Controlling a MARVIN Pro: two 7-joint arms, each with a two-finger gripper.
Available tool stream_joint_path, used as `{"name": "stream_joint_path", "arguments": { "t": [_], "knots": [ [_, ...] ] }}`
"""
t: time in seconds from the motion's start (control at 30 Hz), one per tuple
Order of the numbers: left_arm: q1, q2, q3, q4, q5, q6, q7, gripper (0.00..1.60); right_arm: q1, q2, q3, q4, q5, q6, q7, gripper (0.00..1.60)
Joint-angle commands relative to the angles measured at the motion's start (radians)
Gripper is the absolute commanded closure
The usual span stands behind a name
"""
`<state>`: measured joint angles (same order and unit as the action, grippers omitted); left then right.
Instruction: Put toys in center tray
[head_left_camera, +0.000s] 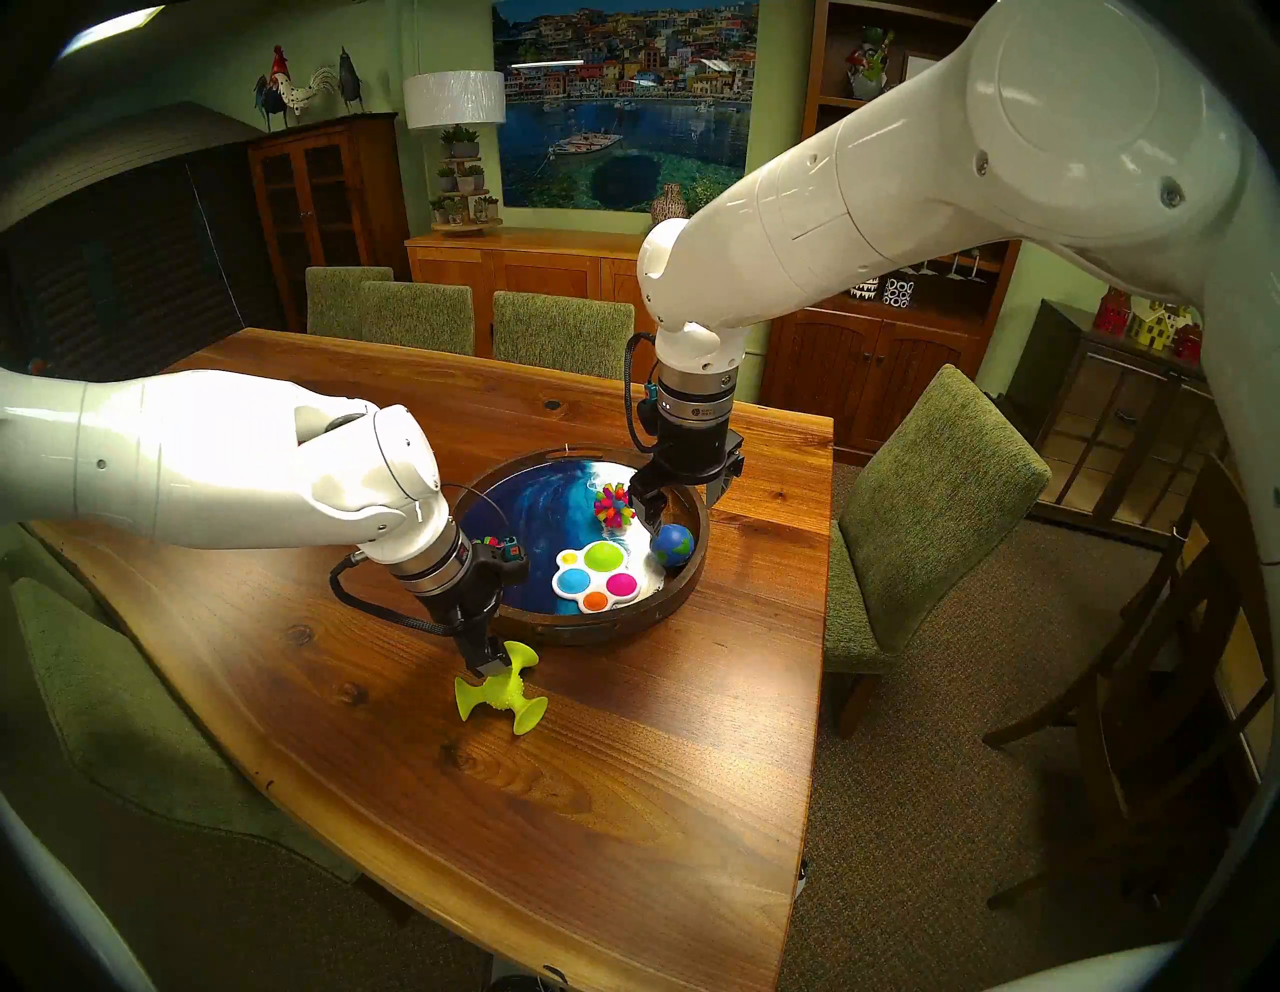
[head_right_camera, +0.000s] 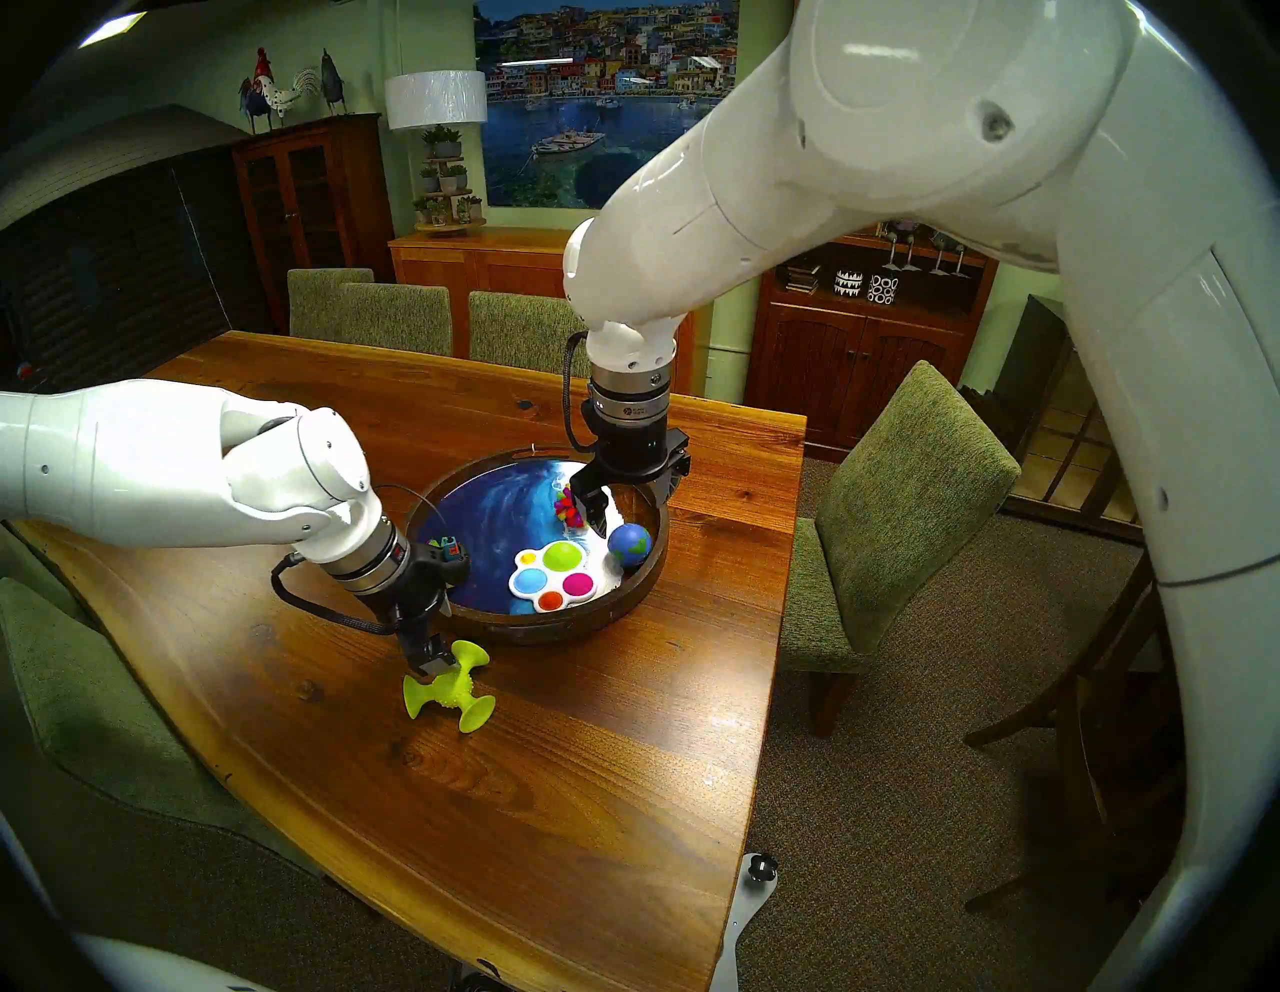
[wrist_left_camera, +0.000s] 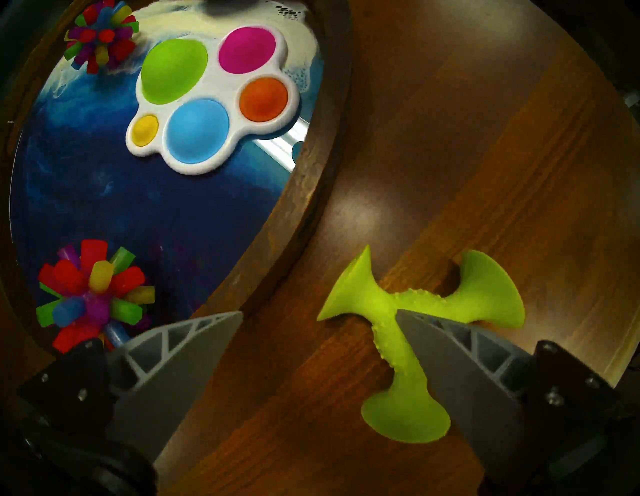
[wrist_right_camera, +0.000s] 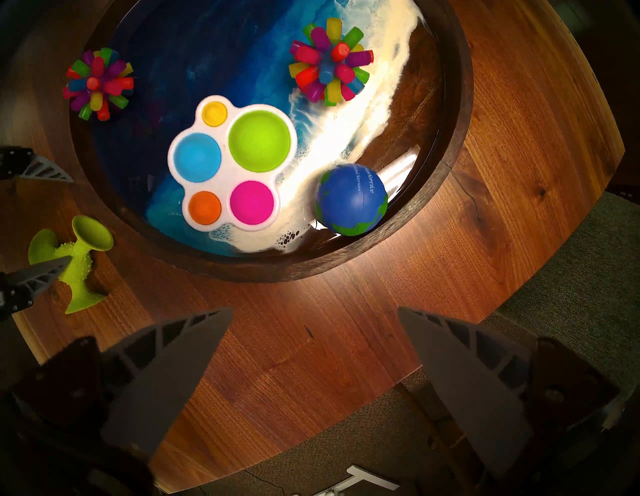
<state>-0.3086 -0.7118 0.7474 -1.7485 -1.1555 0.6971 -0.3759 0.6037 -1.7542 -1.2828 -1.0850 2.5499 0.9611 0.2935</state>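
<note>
The center tray (head_left_camera: 602, 625) holds the white lobed board (head_left_camera: 596, 571), a spiky ball (head_left_camera: 613, 502) and the globe ball (head_left_camera: 672, 545). The right wrist view shows both spiky balls (wrist_right_camera: 98, 83) (wrist_right_camera: 330, 65) inside the tray (wrist_right_camera: 460, 121). The lime-green suction-cup piece (head_left_camera: 502, 693) lies on the table just in front of the tray. My left gripper (head_left_camera: 488, 654) is open right above it, with one finger (wrist_left_camera: 450, 353) over its middle (wrist_left_camera: 363, 298) and the other near the tray rim. My right gripper (head_left_camera: 682, 502) is open and empty above the tray's right side.
The wooden table (head_left_camera: 623, 796) narrows toward its near end. A green chair (head_left_camera: 921, 512) stands close to its right edge, and more chairs (head_left_camera: 415, 315) stand at the far end. The left wrist's cable (head_left_camera: 374, 609) hangs low over the table.
</note>
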Motion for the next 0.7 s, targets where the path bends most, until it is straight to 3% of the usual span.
{"name": "stream_joint_path", "arguments": {
  "t": [0.0, 0.33, 0.67],
  "knots": [
    [0.055, -0.112, -0.044, 0.074, -0.061, 0.035, 0.005, 0.0, 0.049, -0.018, -0.033, 0.029, -0.007, -0.001, 0.047, 0.0],
    [0.029, -0.099, -0.068, 0.1, -0.096, 0.085, -0.015, 0.0, 0.052, -0.063, -0.104, 0.046, -0.022, -0.001, 0.148, 0.0],
    [-0.088, 0.005, -0.128, 0.042, -0.105, 0.128, -0.068, 0.0, 0.049, -0.082, -0.136, 0.055, -0.033, -0.001, 0.194, 0.0]
  ]
}}
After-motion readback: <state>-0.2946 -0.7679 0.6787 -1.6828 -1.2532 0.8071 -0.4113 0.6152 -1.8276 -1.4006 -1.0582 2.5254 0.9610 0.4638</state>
